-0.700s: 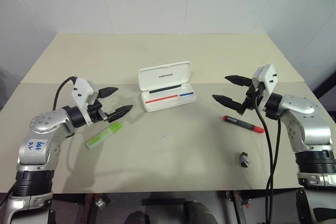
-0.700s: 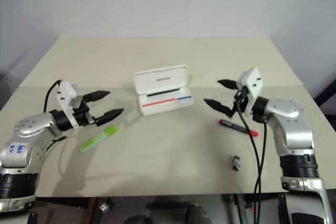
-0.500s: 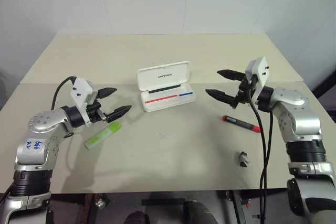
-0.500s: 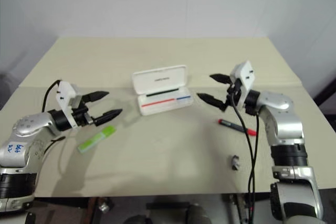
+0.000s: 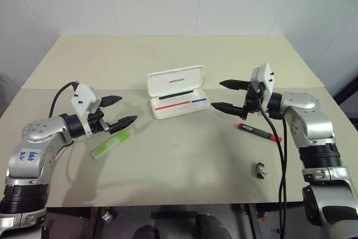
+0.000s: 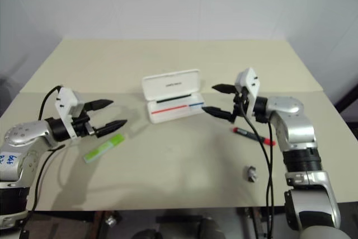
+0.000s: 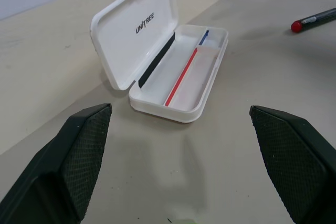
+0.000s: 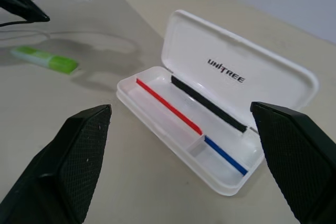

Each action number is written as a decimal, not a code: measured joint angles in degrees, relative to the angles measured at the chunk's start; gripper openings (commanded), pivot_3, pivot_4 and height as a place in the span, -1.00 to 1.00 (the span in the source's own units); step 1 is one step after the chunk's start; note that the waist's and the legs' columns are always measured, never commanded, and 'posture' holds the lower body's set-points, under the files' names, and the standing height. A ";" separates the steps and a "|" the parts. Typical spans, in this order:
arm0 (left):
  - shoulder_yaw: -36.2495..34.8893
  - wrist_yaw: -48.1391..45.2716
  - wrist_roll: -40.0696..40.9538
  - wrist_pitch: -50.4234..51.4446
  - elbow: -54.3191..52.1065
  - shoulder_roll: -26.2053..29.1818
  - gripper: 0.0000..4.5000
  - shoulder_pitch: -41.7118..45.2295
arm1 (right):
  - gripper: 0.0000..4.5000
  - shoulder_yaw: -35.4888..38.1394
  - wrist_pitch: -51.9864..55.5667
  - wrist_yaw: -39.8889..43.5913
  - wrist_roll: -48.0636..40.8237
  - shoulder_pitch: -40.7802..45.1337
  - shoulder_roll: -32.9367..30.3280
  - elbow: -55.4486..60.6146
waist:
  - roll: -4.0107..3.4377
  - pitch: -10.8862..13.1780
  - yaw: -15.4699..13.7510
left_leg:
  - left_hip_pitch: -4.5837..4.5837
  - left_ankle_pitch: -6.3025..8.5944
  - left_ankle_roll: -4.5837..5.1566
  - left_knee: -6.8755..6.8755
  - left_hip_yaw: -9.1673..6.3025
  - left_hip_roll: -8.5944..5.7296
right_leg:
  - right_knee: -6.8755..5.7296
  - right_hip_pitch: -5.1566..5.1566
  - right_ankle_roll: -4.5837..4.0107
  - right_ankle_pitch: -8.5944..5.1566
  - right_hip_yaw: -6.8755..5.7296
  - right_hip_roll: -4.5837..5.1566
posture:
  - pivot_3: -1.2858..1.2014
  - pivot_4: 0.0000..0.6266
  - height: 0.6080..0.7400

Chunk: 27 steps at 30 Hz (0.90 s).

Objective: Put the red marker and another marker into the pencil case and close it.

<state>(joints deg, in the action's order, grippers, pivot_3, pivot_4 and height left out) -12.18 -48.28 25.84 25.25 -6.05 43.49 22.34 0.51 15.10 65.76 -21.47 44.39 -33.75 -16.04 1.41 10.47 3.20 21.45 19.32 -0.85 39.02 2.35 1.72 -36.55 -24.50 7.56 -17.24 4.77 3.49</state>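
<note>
Lying open mid-worktop [image 5: 235, 60], pencil case [image 5: 178, 92], tray empty; red marker [image 5: 259, 132] near right end effector [image 5: 225, 95], released; green highlighter [image 5: 111, 143] under left end effector [image 5: 117, 111], released; small grey object [image 5: 260, 169] too small to identify.

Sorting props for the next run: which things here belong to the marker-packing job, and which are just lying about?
Job:
- red marker
- green highlighter
- open pencil case

Lying about:
- small dark grey object near the table's front edge
</note>
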 measured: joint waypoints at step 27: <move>27.63 -16.45 -20.94 -7.10 30.23 -6.37 0.43 31.13 | 1.00 0.07 4.08 -4.66 -2.66 -7.88 3.05 12.54 | 0.00 0.00 -0.26 | 0.06 -0.12 -0.21 0.07 0.02 -0.18 | 0.01 -0.03 0.01 0.00 0.02 -0.18 | 0.03 -0.52 1.00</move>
<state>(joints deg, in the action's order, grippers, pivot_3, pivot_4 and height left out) 15.46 -64.73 4.89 18.15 24.19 37.12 53.47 0.58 19.18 61.10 -24.13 36.50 -30.70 -3.49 1.42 10.47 2.95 21.51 19.20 -1.06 39.09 2.37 1.54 -36.54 -24.52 7.57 -17.24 4.79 3.31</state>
